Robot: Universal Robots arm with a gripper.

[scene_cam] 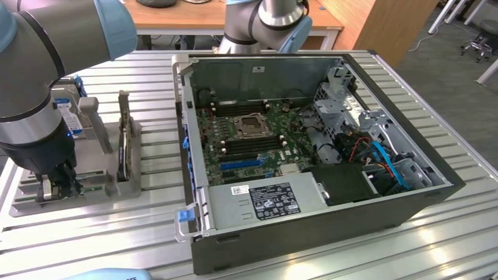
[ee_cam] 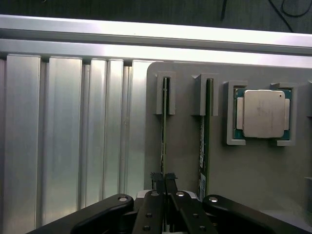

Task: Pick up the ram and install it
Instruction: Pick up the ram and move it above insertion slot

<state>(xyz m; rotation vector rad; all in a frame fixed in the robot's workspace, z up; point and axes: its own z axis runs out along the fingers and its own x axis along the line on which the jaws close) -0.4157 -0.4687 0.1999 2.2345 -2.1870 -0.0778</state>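
Gripper [ee_cam: 163, 178] was down on the grey holder [ee_cam: 185, 151], fingertips [ee_cam: 156, 177] pinched together over the top edge of the ram [ee_cam: 165, 122]. The ram stood on edge in its slot and ran straight out ahead of the fingers. I read it as clamped on the ram with the stick not lifted, since the far end sat inside the slot's end bracket.

Step in hand, by my read: the pick. The grasp was made and the install not begun.

A second green stick [ee_cam: 207, 122] stood parallel, just beside the gripped one. The processor [ee_cam: 263, 113] sat in its own pocket further out on that same side of the gripper. In the exterior view the gripper [scene_cam: 58, 185] was low over the holder, well apart from the open computer case [scene_cam: 311, 233] and its motherboard [scene_cam: 249, 137].

The next move would call for a straight pull out of the slot guides with no tilt. It would also need clearance from the neighbouring stick, then a carry over the case wall.

Hard to make out:
- The contact itself was hidden under the finger bodies.
- The ram's near end was cut off behind the fingers.
- Chips and label were edge-on, so unreadable.
- Which motherboard slot was free was too small to tell.
- The arm blocked part of the holder in the exterior view.
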